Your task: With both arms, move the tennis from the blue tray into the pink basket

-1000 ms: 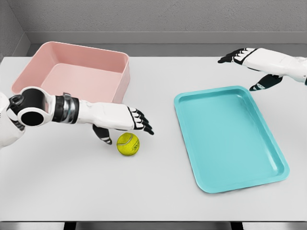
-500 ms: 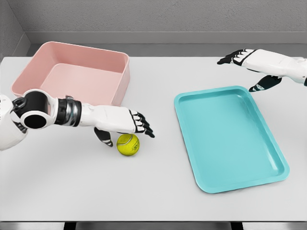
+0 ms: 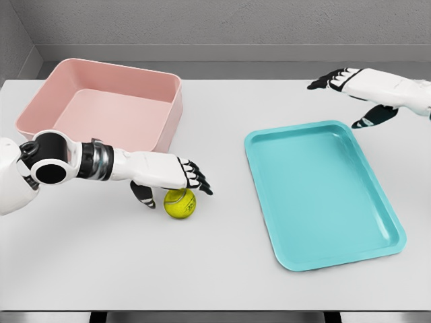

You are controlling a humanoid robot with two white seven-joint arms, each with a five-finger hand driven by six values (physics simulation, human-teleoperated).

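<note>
The left hand [image 3: 172, 176] has sunk lower over the tennis ball [image 3: 180, 202], now just beneath its spread, empty fingers (the right hand [image 3: 357, 84] hangs open, well apart).

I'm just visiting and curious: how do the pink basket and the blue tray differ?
The pink basket has tall walls and sits at the table's far left; the blue tray is shallow, with a low rim, and lies on the right. The basket stands at an angle to the table edge, and the tray lies turned at an angle too. Both are rounded rectangles, and both hold nothing: the tennis ball lies on the table between them.
</note>
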